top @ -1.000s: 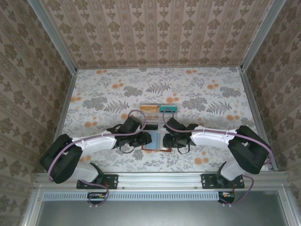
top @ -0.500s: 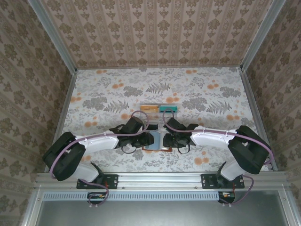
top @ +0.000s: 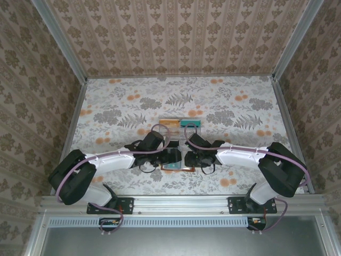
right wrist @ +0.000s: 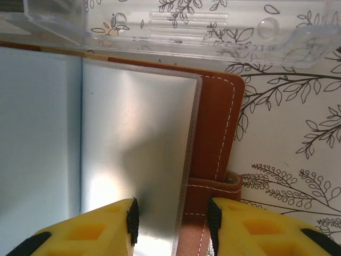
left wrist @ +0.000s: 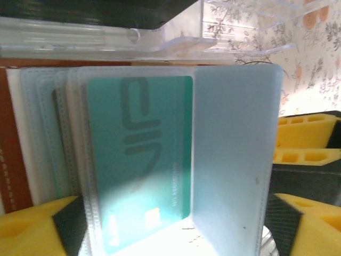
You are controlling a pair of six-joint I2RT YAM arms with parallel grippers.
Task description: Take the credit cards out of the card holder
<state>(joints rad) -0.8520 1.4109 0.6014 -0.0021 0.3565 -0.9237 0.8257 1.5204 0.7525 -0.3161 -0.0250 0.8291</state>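
Note:
The card holder (top: 176, 166) lies open between both grippers, its brown leather rim (right wrist: 221, 128) framing grey-blue pockets (right wrist: 133, 144). A teal credit card (left wrist: 141, 160) sits inside a clear sleeve, and a grey-blue page (left wrist: 234, 160) stands up beside it. My left gripper (left wrist: 176, 234) is open, with its yellow fingers (left wrist: 32, 232) wide on either side of the sleeves. My right gripper (right wrist: 170, 224) is open astride the wallet's right edge. An orange card (top: 169, 123) and another teal card (top: 190, 122) lie farther back. The black card is in the clear tray, just beyond the wallet's far edge.
A clear plastic compartment tray (right wrist: 186, 32) sits just beyond the wallet's far edge, close above both grippers' fingers. The floral tablecloth (top: 240, 106) spreads out to the patterned walls on the left, right and back.
My left gripper has shifted right over the wallet's left half, and the teal card now shows there. The right gripper has stayed put.

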